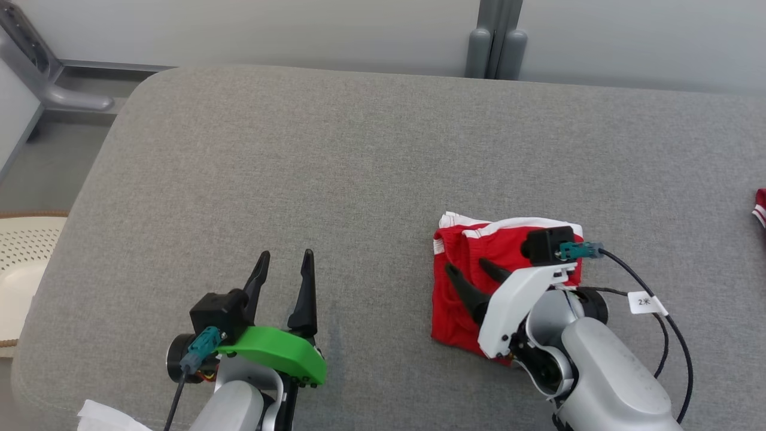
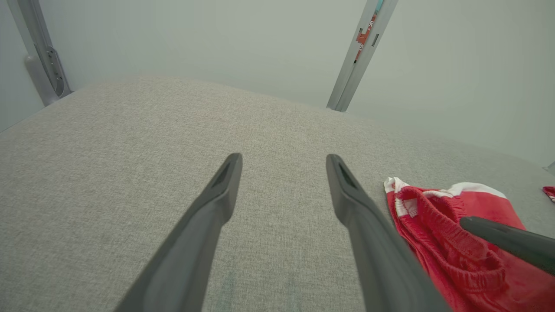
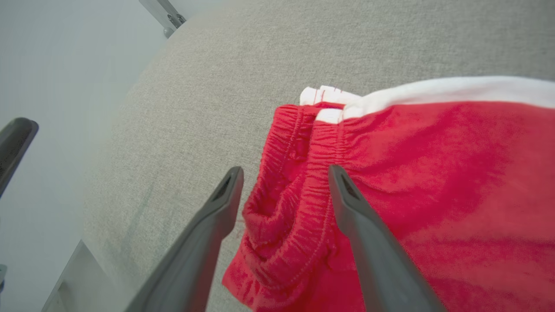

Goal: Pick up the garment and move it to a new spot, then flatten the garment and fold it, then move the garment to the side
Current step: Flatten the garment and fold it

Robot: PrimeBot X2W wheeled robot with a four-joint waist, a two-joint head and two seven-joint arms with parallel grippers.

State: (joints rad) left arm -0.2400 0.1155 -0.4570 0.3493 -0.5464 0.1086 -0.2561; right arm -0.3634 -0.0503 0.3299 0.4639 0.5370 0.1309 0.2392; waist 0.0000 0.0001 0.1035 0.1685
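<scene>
1. Garment: a pair of red shorts with white trim lies on a grey fabric cushion, at about 4 o'clock from the cushion's middle in the head view.
2. The cushion is a woven, flecked grey. It runs wide across the head view and has a rounded corner at 10 o'clock.
3. Behind it, at 12 o'clock, stand pale wall panels, joined at about 1 o'clock by a grey metal post. A metal bracket sits beyond the rounded corner at 10 o'clock.
4. At 9 o'clock, off the cushion's edge, a cream perforated basket shows. At 3 o'clock, at the frame's edge, lies a small red-and-white piece of cloth, well apart from the garment.
5. The garment is folded into a rough square. A white band runs along its 12 o'clock edge. The gathered elastic waistband lies along its 9 o'clock side, doubled in soft ridges.
6. The right gripper hangs over that waistband side with its jaws spread wide. One finger is beside the garment's edge and the other over the elastic. Whether they touch the cloth cannot be told.
7. The left gripper is at 7 o'clock over bare cushion, its jaws spread with nothing between them. The garment lies apart at its 3 o'clock.
</scene>
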